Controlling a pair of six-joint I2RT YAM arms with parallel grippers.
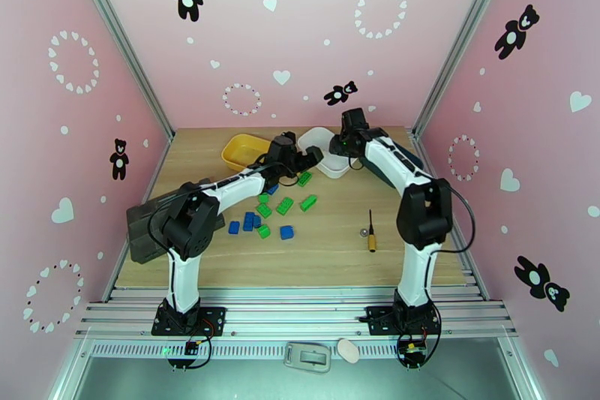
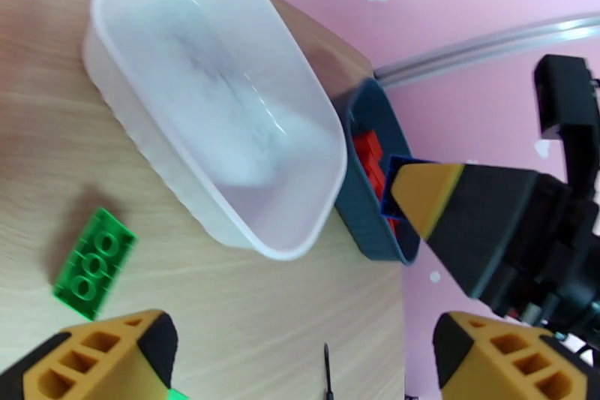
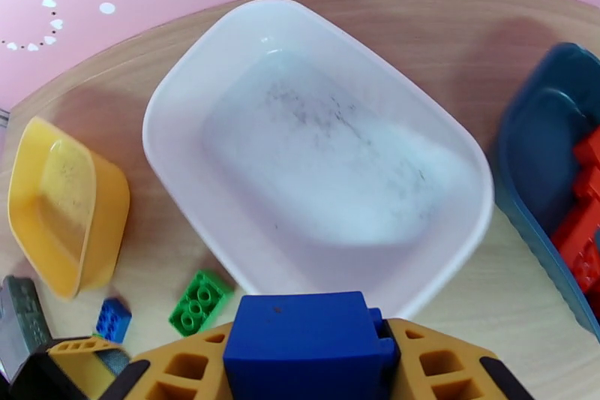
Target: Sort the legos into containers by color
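Pink walls (image 1: 300, 34), wooden bench (image 1: 337, 251) — three bins: yellow bin (image 3: 105, 221), white bin (image 3: 161, 101), teal bin (image 3: 525, 146) holding red legos (image 3: 581, 233). Loose on the bench: six green legos (image 1: 285, 206), about five blue legos (image 1: 286, 232). Left hand (image 2: 300, 353) released; right hand (image 3: 311, 375) grasps one blue lego (image 3: 300, 334) near the white bin.

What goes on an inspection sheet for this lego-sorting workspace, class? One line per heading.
Surface: wooden table, partly bare.
Job's things: white bin empty; teal bin holds red bricks; yellow bin looks empty; green bricks and blue bricks loose on the table.
Clutter: screwdriver; dark grey box.
End effectors: left end effector open; right end effector shut on a blue brick.
Cables: black cable hangs in a loop.
Surroundings: pink walls with stickers.
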